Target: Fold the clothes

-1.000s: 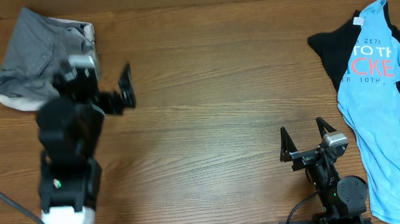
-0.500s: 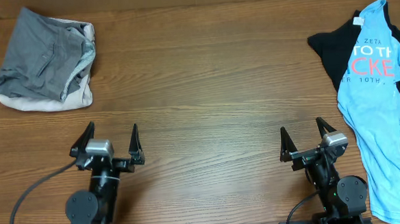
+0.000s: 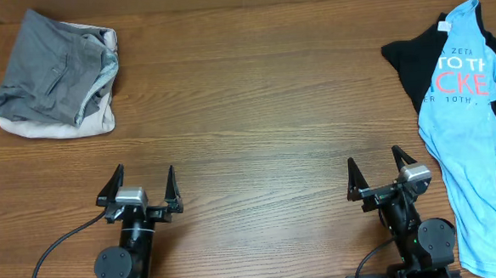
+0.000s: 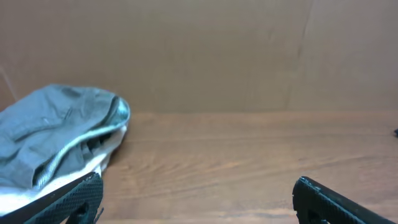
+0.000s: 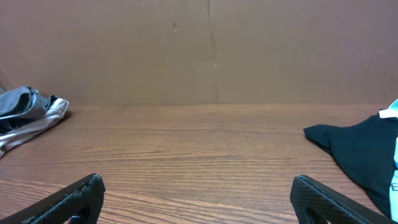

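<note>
The dark grey shorts (image 3: 49, 68) lie folded at the table's far left corner on top of beige shorts (image 3: 60, 126); they also show in the left wrist view (image 4: 56, 127) and far off in the right wrist view (image 5: 18, 102). A light blue lettered T-shirt (image 3: 467, 102) lies over a black garment (image 3: 407, 62) at the right edge; the black garment shows in the right wrist view (image 5: 351, 149). My left gripper (image 3: 140, 189) is open and empty near the front edge, far from the shorts. My right gripper (image 3: 382, 174) is open and empty at the front right.
The wooden table (image 3: 255, 113) spreads between the two piles. A brown cardboard wall (image 5: 211, 50) stands behind the table's far edge. A black cable (image 3: 54, 251) runs from the left arm's wrist.
My left arm has drawn back from beside the grey shorts to the front edge and settled low, with its gripper open. The right arm and the clothes have not moved.
</note>
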